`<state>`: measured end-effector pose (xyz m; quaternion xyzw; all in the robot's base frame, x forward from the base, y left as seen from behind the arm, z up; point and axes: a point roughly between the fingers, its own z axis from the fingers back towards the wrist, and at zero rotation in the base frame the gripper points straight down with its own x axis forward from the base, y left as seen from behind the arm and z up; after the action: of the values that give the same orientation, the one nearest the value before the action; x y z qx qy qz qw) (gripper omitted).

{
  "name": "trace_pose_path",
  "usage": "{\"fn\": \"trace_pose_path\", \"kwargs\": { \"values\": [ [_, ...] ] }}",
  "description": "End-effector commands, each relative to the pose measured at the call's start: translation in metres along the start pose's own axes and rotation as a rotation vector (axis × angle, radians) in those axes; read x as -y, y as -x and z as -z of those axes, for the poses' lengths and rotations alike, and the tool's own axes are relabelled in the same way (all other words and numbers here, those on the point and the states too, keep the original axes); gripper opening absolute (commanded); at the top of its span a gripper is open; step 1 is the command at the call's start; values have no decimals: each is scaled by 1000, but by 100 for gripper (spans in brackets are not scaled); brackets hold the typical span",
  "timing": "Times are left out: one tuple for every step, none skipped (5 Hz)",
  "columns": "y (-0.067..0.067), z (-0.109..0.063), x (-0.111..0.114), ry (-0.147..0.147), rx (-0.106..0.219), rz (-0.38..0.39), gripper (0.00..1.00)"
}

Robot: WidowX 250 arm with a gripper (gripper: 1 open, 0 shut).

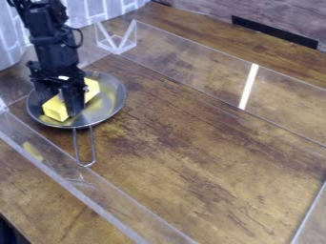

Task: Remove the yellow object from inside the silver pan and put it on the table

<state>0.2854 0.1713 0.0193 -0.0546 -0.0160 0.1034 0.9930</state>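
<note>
At the far left of the view, the black robot arm (49, 33) is reaching straight down from the upper corner, and its end effector (64, 92) is sitting low inside the silver pan (106, 103), its dark fingers (76, 92) straddling the yellow object (55, 108). The fingers are standing on either side of the block's middle and look pressed against it, so the end effector is appearing to be grasping the yellow object, though the contact itself is too small and dark to be sure of. The yellow object is lying inside the pan, towards its left side, with its lower end showing clear of the fingers. The silver pan is resting on the tabletop (216, 143) near the left edge of the scene, its shiny rim catching the light on the right. Just below the pan, a thin loop (84, 146) is running down across the wood; it is the pan's wire handle. Behind the pan, towards the top, a small clear angular piece (116, 37) is standing near the back edge. Farther right, the dark brown wood grain is spreading out in worn streaks, and clear glossy strips (250, 86) are crossing it, one of them throwing a bright white reflection.
</note>
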Motion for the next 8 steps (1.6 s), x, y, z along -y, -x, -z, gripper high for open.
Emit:
{"fn": "trace_pose_path", "kwargs": {
  "values": [
    [9, 8, 4, 16, -25, 6, 0],
    [10, 8, 5, 17, -24, 6, 0],
    [10, 5, 8, 13, -25, 13, 0],
    [10, 2, 12, 8, -24, 20, 0],
    [10, -3, 15, 2, -23, 29, 0],
    [11, -8, 19, -4, -21, 37, 0],
    [11, -16, 24, -13, -15, 43, 0],
    [12, -23, 34, -17, -7, 49, 0]
  ]
}}
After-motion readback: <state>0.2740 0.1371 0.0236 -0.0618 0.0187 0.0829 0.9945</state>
